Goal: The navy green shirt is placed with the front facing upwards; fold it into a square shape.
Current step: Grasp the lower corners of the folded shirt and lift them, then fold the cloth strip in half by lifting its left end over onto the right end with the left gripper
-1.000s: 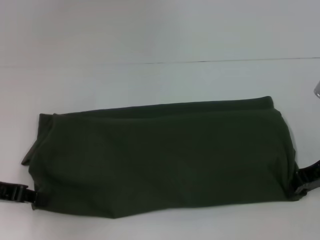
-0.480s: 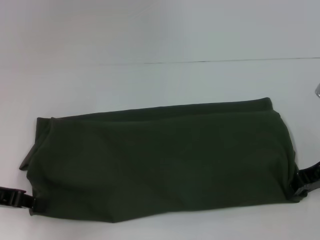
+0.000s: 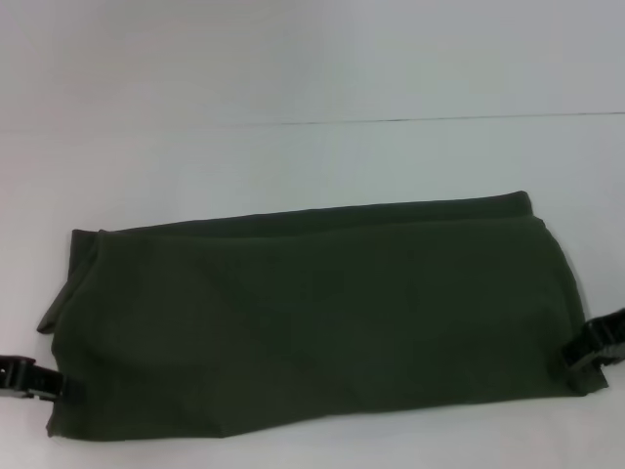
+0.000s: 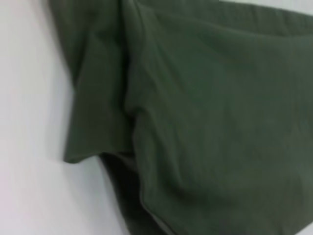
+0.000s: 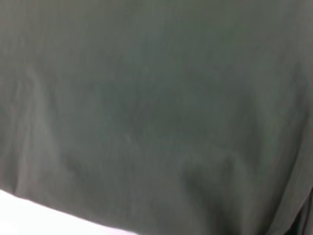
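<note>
The navy green shirt (image 3: pixel 312 313) lies folded into a long plain green band across the white table, with no lettering showing. My left gripper (image 3: pixel 57 386) is at the band's near left corner, its tips tucked into the cloth edge and starting to open. At the near right corner my right gripper (image 3: pixel 571 357) is opening to let go of the cloth. A loose sleeve flap sticks out at the left end, seen close in the left wrist view on the shirt (image 4: pixel 205 122). Green cloth of the shirt (image 5: pixel 156 107) fills the right wrist view.
The white table (image 3: pixel 293 68) stretches beyond the shirt, with a thin dark seam line (image 3: pixel 439 119) across it. A strip of bare table (image 3: pixel 391 445) lies in front of the band's near edge.
The band's near edge and left corner have come down and toward me, and the cloth lies flatter. Both grippers stayed at the corners and shifted slightly with it.
</note>
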